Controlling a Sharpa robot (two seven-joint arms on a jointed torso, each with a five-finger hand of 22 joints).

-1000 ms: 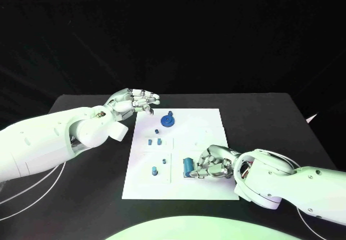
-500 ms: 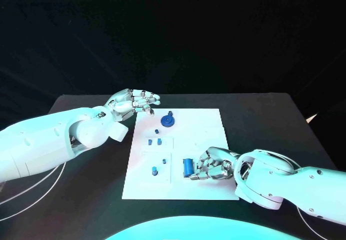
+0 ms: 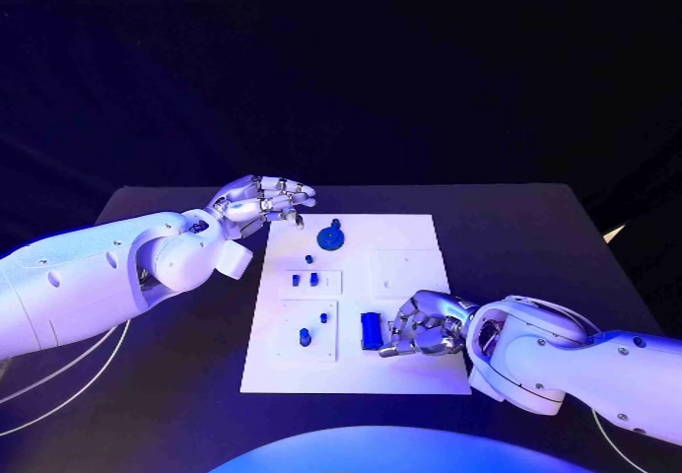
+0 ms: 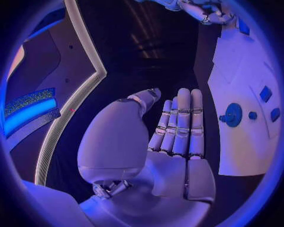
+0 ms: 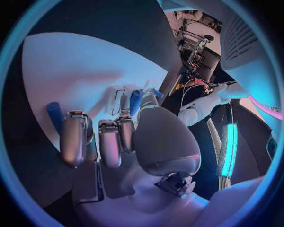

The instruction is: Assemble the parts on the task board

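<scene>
The white task board (image 3: 405, 236) lies in the middle of the black table. My right hand (image 3: 421, 325) hovers over the board's near right part, its curled fingers beside a blue cylinder (image 3: 371, 329) that lies there; it does not hold it. In the right wrist view the right hand (image 5: 130, 137) curls over the board (image 5: 77, 71). My left hand (image 3: 264, 204) hovers at the board's far left corner and holds nothing; its fingers (image 4: 180, 123) lie straight, thumb apart. A blue gear (image 3: 330, 237) (image 4: 232, 115) sits just beside that hand.
Small blue pegs (image 3: 296, 280) stand in a recessed panel left of centre, and others (image 3: 305, 337) in the panel nearer me. The black table (image 3: 540, 227) runs bare to the right of the board. My right hand (image 4: 204, 10) appears far off in the left wrist view.
The right hand's fingers have shifted slightly beside the blue cylinder, which has stayed as it was. The left hand has stayed where it was.
</scene>
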